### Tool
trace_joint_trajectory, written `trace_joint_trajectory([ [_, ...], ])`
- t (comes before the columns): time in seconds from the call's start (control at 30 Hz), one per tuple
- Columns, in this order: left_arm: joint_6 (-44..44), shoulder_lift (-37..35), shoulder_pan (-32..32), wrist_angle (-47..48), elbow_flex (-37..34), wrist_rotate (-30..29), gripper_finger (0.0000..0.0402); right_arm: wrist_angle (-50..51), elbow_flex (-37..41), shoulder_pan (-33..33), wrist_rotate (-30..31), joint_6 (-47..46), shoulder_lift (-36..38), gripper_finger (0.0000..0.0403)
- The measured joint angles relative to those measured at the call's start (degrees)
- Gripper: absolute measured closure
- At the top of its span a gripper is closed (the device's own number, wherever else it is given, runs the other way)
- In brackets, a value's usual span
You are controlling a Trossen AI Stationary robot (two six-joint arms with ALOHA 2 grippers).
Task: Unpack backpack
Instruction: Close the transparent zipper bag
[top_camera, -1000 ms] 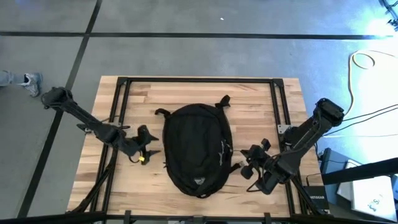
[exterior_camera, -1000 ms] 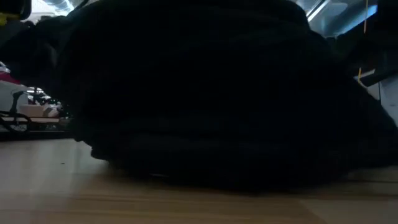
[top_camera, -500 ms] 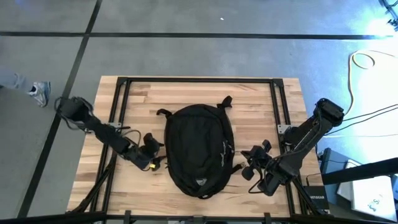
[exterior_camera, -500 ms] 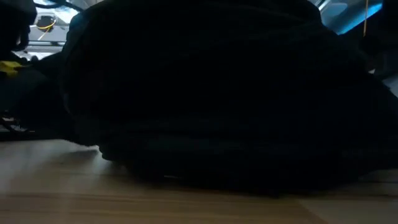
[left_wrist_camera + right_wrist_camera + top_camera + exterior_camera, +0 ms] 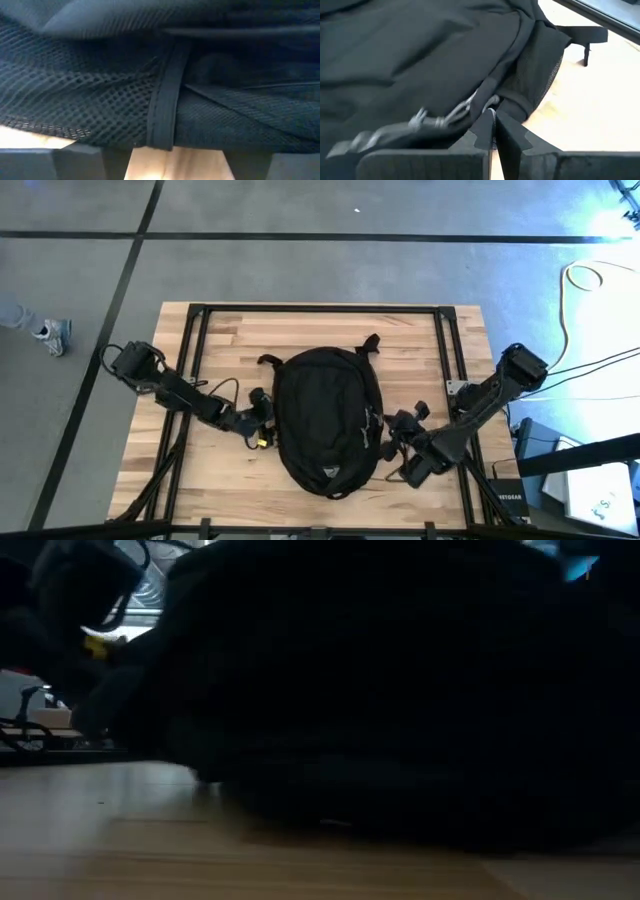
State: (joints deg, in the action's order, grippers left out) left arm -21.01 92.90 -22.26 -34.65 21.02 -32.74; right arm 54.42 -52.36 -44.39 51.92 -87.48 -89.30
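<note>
High view: backpack (image 5: 327, 420) lies flat mid-table (image 5: 300, 330), oval, straps toward the far edge, pale logo (image 5: 328, 471) at the near end. Both arms close in from its sides. Low view gives little: the pack's dark bulk fills it, bare wood in front, a bit of yellow and cable at upper left.

Left wrist view alone shows the pack's side mesh (image 5: 85, 100) and a vertical strap (image 5: 167, 95), right up against the camera, wood below. Left gripper (image 5: 262, 420) sits tight on the pack's left flank; fingers (image 5: 75, 162) show as dark blocks, spread partly open.

Right wrist view shows the silver zipper pulls (image 5: 440, 117) on a seam, just beyond the fingertips. Right gripper (image 5: 494, 131) is clenched, fingers (image 5: 515, 135) pressed together with their tips at a fold of fabric; a grip on it can't be confirmed.

Surface: pale wood planks with a black frame (image 5: 320, 310). Grey floor around, a shoe (image 5: 50, 335) at the left, a pale cable (image 5: 590, 280) at the right.
</note>
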Motion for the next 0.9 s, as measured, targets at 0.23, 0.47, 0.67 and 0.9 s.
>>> trace_joint_trajectory([
  [0.23,7.5,-0.1,6.0,-6.6,-1.1,8.2,0.0201,-5.6,4.4,6.3,-4.9,11.1,2.4,0.0403],
  [0.47,7.7,-0.5,8.5,-20.0,-7.7,12.6,0.0263,-27.9,14.4,11.6,-9.5,28.6,11.4,0.0403],
  [0.67,8.2,-0.5,8.5,-25.0,-9.7,16.1,0.0385,-37.7,18.3,15.6,-13.8,40.3,15.8,0.0403],
  [0.9,9.6,-0.5,8.5,-27.7,-9.7,16.9,0.04,-41.6,18.4,22.0,-24.3,49.5,15.9,0.0387],
])
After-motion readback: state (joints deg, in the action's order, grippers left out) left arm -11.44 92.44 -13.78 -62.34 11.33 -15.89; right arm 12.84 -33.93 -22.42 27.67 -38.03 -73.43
